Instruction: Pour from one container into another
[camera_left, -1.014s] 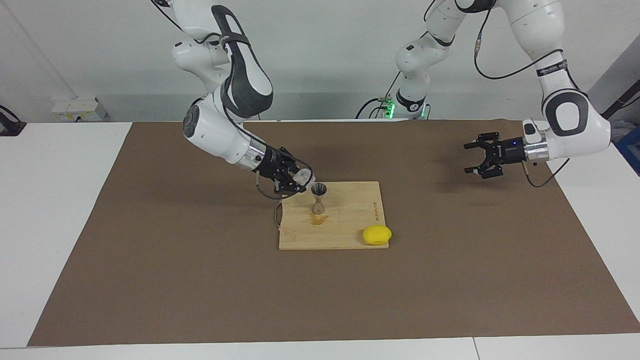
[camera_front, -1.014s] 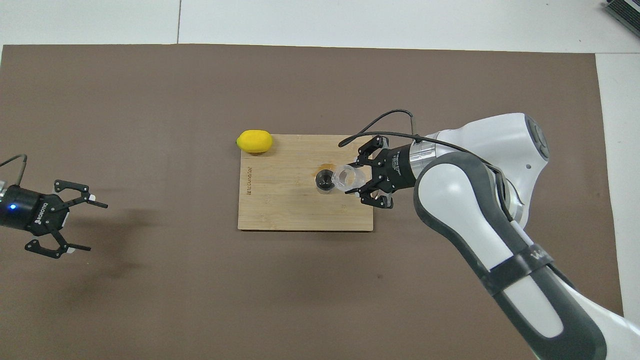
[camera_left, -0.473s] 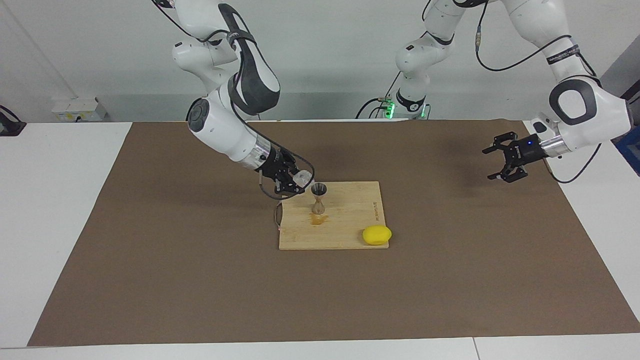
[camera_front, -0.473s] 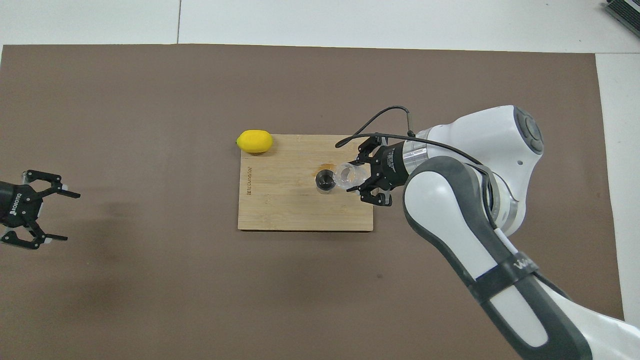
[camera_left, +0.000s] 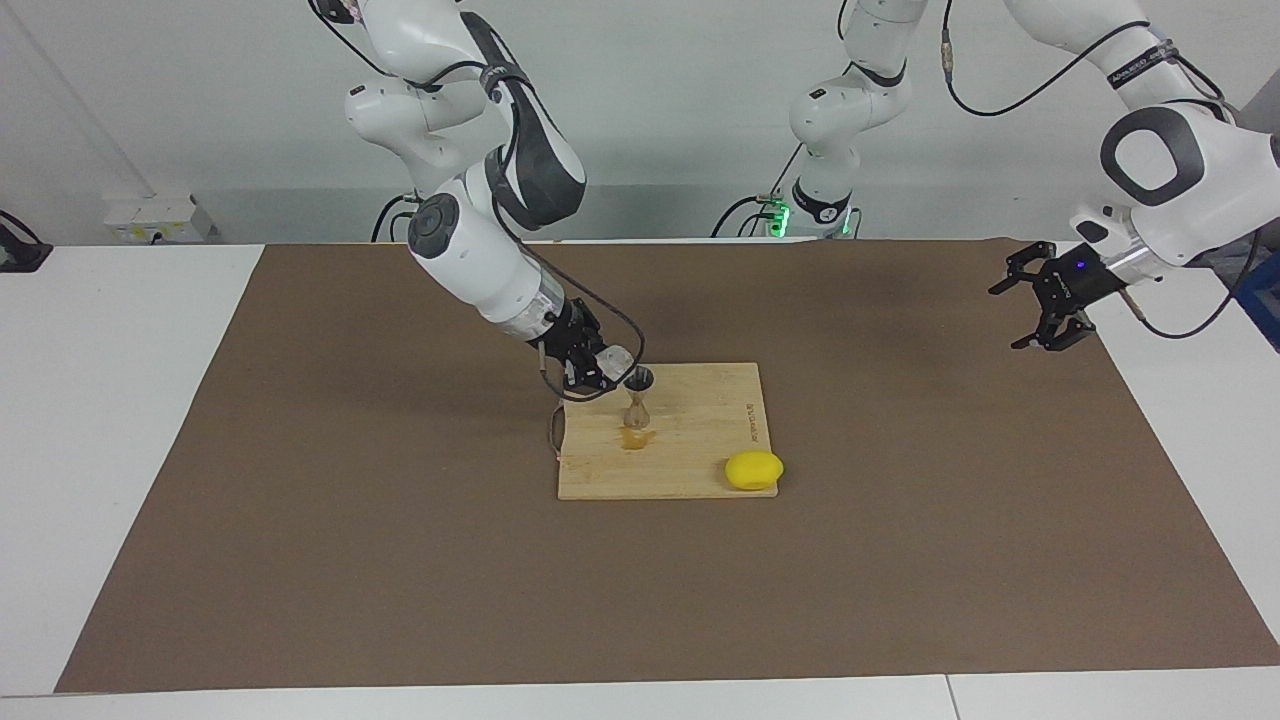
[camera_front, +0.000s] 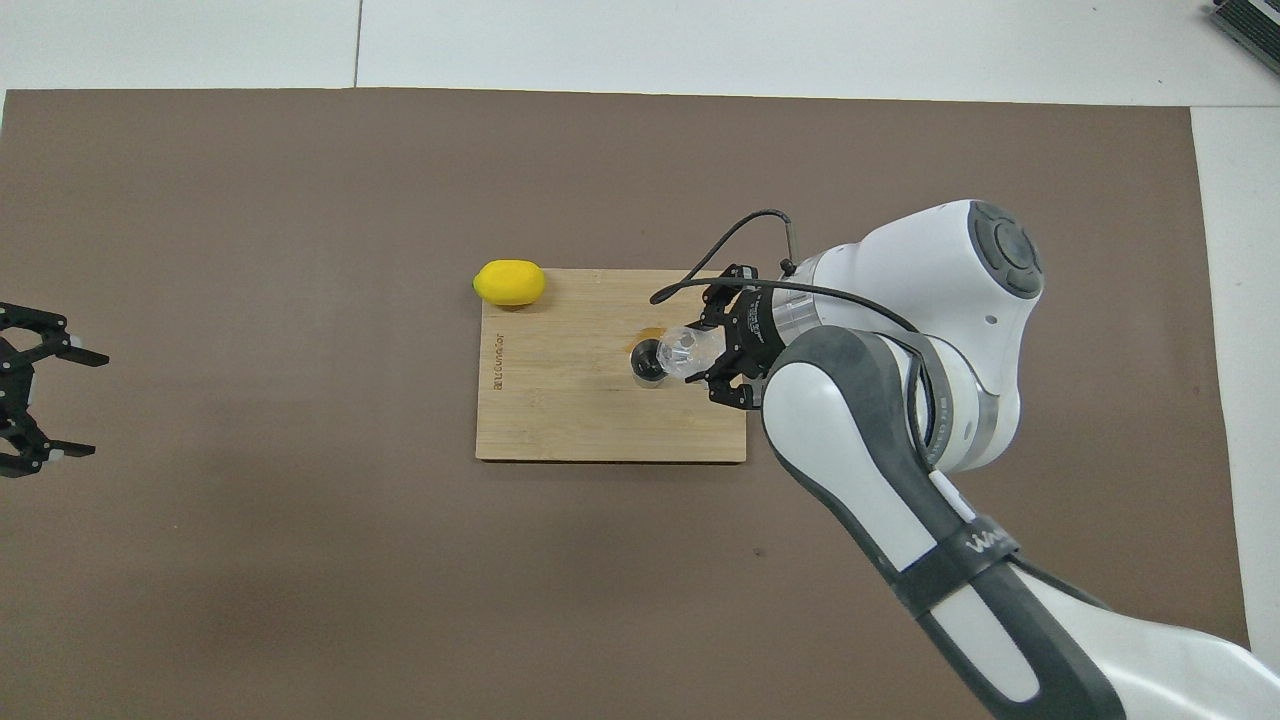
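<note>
The small clear glass cup (camera_left: 612, 358) (camera_front: 682, 350) is tipped mouth-down against the rim of the metal hourglass jigger (camera_left: 637, 398) (camera_front: 648, 361). My right gripper (camera_left: 598, 368) (camera_front: 704, 353) is shut on the cup. The jigger stands upright on the wooden cutting board (camera_left: 700, 455) (camera_front: 560, 420). An orange-brown wet patch (camera_left: 633, 441) lies on the board at the jigger's foot. My left gripper (camera_left: 1050, 300) (camera_front: 35, 400) hangs open and empty over the brown mat at the left arm's end of the table, where that arm waits.
A yellow lemon (camera_left: 754, 470) (camera_front: 510, 282) rests at the board's corner farthest from the robots, toward the left arm's end. A brown mat (camera_left: 400, 560) covers the table, with white tabletop (camera_left: 100, 450) showing at both ends.
The right arm has raised its wrist and tipped the cup more steeply onto the jigger. The left arm has drawn back toward its own end of the table, its gripper still open.
</note>
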